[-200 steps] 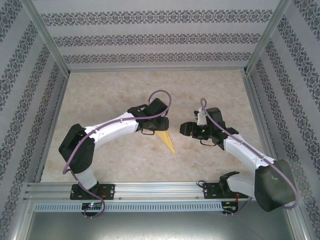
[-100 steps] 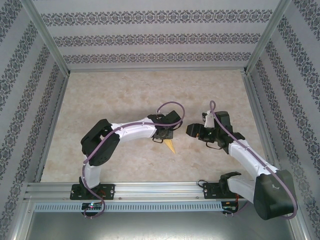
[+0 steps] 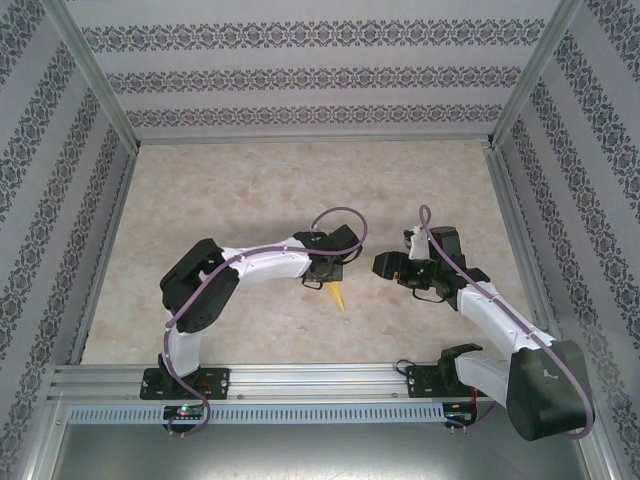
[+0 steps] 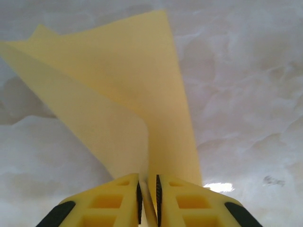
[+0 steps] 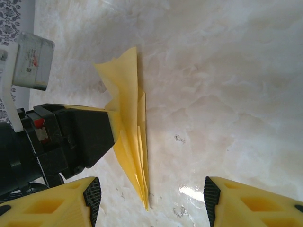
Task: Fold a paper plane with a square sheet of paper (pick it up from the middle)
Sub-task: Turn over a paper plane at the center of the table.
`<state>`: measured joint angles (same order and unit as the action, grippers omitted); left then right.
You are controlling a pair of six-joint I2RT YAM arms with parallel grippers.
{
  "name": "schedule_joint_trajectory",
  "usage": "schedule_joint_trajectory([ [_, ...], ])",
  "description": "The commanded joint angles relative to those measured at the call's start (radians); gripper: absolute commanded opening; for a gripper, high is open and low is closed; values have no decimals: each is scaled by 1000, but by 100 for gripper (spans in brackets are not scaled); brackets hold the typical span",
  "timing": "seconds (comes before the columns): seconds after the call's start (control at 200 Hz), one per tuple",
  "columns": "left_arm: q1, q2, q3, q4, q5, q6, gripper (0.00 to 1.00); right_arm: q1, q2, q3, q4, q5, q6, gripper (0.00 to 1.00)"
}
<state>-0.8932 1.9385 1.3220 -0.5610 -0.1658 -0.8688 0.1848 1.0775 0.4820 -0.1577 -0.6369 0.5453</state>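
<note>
From above, my left end effector (image 3: 326, 277) is on the pointy paper plane (image 3: 337, 295) in the middle of the counter (image 3: 250, 180); its own camera shows it pinching the paper plane (most folds look done, I think); my right end effector (image 5: 151, 195) is spread wide and empty, just beside.

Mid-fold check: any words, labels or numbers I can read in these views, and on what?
Nothing here is legible.
The pale grey box, upper left of the right wrist view: small reddish marks, too blurred to read.
The folded mustard-yellow paper: blank.
The patterned walls: ornament, no letters.
</note>
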Motion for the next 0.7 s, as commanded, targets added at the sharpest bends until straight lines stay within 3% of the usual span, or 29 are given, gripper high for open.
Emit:
schedule_joint_trajectory([
  [0.0, -9, -79, -40, 1, -14, -4, 18, -8, -10, -11, -6, -28, -17, 61],
  [0.43, 5, -178, -159, 83, -1, -10, 7, 26, -2, -34, 57, -57, 36, 61],
  [0.694, 45, -271, -258, 245, 135, 58, 2, 188, 33, -40, 149, -7, 71, 61],
])
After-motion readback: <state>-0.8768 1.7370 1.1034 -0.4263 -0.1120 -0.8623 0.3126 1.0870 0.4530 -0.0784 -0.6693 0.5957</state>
